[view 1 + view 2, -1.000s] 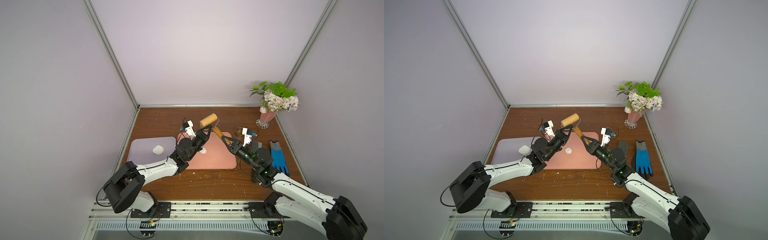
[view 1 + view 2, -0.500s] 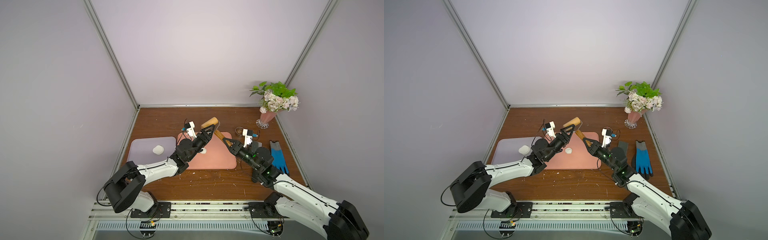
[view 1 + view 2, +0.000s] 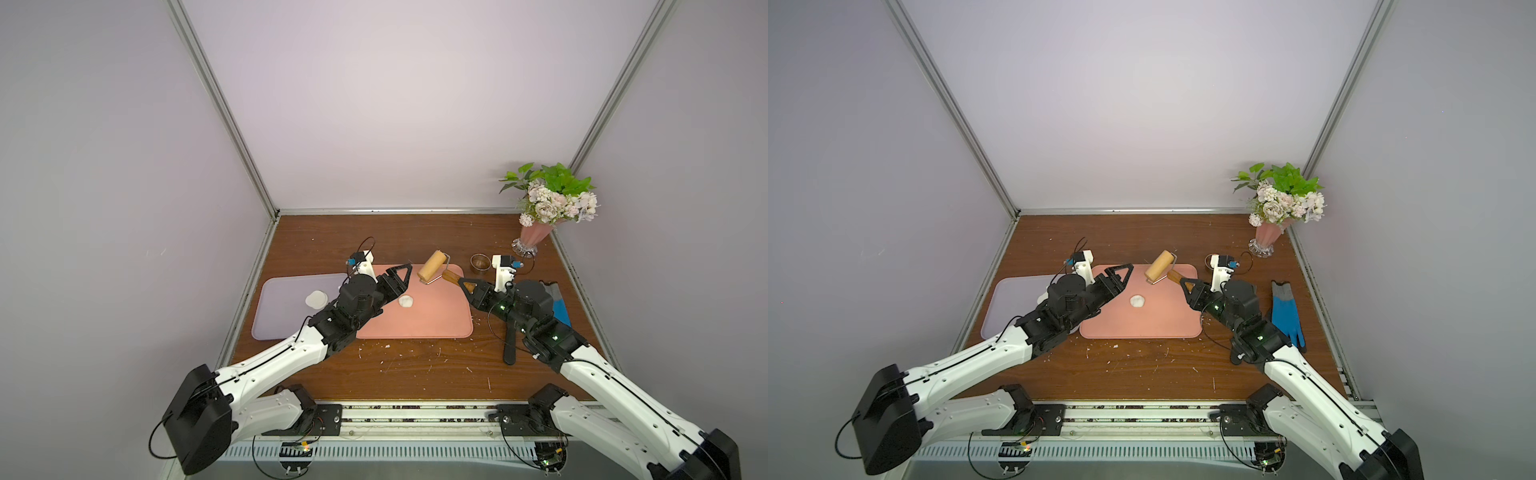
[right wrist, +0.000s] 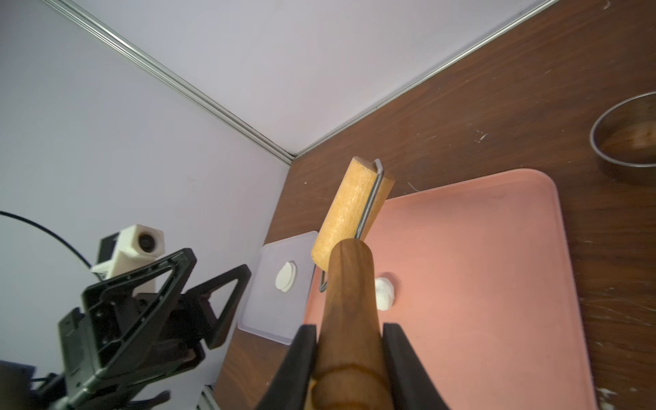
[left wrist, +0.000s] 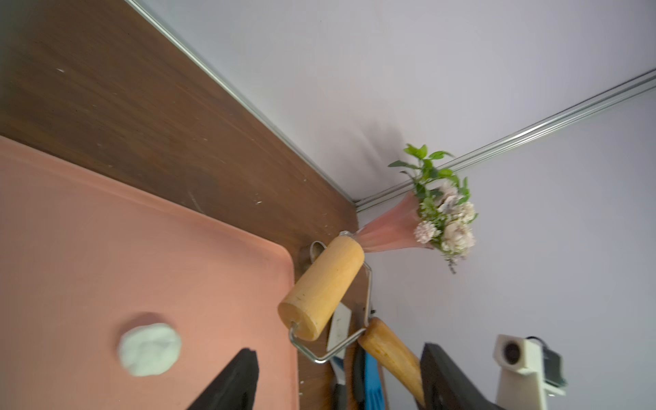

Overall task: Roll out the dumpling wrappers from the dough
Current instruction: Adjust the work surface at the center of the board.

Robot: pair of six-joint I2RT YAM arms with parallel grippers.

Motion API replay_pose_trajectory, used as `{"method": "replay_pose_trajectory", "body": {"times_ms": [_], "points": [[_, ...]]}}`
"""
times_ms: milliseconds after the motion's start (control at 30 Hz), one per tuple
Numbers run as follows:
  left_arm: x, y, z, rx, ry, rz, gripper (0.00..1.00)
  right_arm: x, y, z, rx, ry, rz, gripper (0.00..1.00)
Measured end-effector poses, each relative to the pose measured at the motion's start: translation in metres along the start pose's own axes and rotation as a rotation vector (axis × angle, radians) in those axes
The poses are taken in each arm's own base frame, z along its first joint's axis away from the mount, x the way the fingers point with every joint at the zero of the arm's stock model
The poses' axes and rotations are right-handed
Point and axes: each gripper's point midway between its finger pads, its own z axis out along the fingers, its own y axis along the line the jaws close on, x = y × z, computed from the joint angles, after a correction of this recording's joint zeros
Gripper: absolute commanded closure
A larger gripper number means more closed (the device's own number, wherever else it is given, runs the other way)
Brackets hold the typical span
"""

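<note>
The dough (image 3: 406,301) is a small white lump on the pink mat (image 3: 428,320), seen also in a top view (image 3: 1137,301). One dumpling wrapper (image 3: 316,299), a flat white disc, lies on the lilac mat (image 3: 278,320). My right gripper (image 4: 349,330) is shut on the brown handle (image 4: 349,301) of the tan wooden roller (image 4: 351,209), which hangs tilted over the mat's far edge (image 3: 433,266). My left gripper (image 3: 401,277) stands open and empty, left of the roller and just beyond the dough (image 5: 149,349).
A steel ring cutter (image 3: 480,262) stands on the wooden table behind my right gripper. A pink vase of flowers (image 3: 536,237) fills the far right corner. A blue glove (image 3: 1285,311) and a black-handled scraper (image 3: 509,345) lie at the right. Dough crumbs dot the table's front.
My left gripper, shut by the roller a second ago, has opened and drawn back left. The roller has shifted right and lower in my right gripper.
</note>
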Motion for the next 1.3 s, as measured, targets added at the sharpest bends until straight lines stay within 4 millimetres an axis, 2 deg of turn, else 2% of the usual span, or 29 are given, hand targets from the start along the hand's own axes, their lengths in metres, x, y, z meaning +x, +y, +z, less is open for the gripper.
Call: {"method": "replay_pose_trajectory", "body": {"times_ms": [100, 233, 367, 467, 567, 667, 900, 1067, 1300], "points": [[0.007, 0.034, 0.002, -0.207, 0.05, 0.087, 0.35, 0.005, -0.007, -0.002, 0.041, 0.029, -0.039, 1.0], [0.022, 0.09, 0.0, -0.48, 0.141, 0.178, 0.47, 0.012, -0.014, -0.003, 0.067, 0.06, -0.073, 1.0], [0.04, 0.141, -0.022, -0.67, 0.215, 0.196, 0.55, 0.016, -0.017, -0.003, 0.08, 0.078, -0.088, 1.0], [0.051, 0.171, -0.042, -0.766, 0.242, 0.173, 0.61, 0.017, -0.018, -0.005, 0.084, 0.082, -0.095, 1.0], [0.06, 0.195, -0.059, -0.843, 0.261, 0.146, 0.62, 0.016, -0.017, -0.006, 0.079, 0.077, -0.096, 1.0], [0.066, 0.209, -0.069, -0.896, 0.269, 0.123, 0.63, 0.015, -0.016, -0.007, 0.075, 0.073, -0.097, 1.0], [0.064, 0.224, -0.075, -0.954, 0.246, 0.074, 0.64, 0.013, -0.014, -0.009, 0.067, 0.063, -0.097, 1.0], [0.067, 0.237, -0.074, -1.012, 0.264, 0.084, 0.68, 0.01, -0.011, -0.013, 0.055, 0.049, -0.099, 1.0], [0.074, 0.241, -0.064, -1.041, 0.311, 0.108, 0.77, 0.007, -0.01, -0.015, 0.058, 0.031, -0.1, 1.0]]}}
